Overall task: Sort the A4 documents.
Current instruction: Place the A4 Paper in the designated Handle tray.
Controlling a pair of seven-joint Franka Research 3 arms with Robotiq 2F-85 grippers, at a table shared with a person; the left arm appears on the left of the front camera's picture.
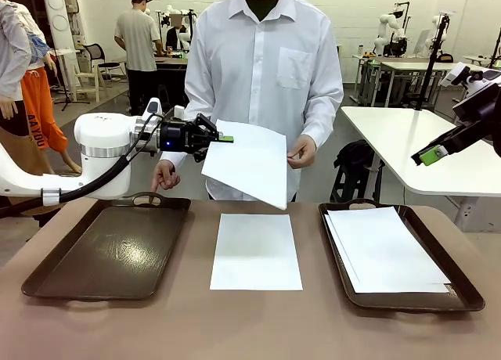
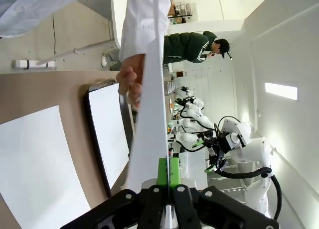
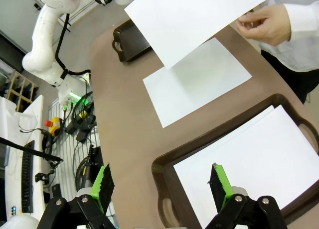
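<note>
3 lots of paper are in sight. 1 raised sheet hangs in the air above the middle of the table, tilted, with its lower corner pointing down toward the far edge of the table. The left gripper is clamped on this sheet's edge, green pads pressed together on the paper. In the left wrist view the sheet runs edge-on straight out from those pads. At the opposite edge, 1 hand of the person pinches the same sheet.

1 flat sheet lies on the bare table between the 2 brown trays and touches neither. A stack of white sheets lies in the right tray. Its offset edges show at least 2 sheets, and I cannot tell the full count. The left tray sits at the other end of the table. The person's other hand reaches down with fingertips at that tray's far rim.

The right gripper hangs in the air beyond the right tray, well apart from all the paper. Its 2 fingers stand wide apart with nothing between them, as the right wrist view shows.
</note>
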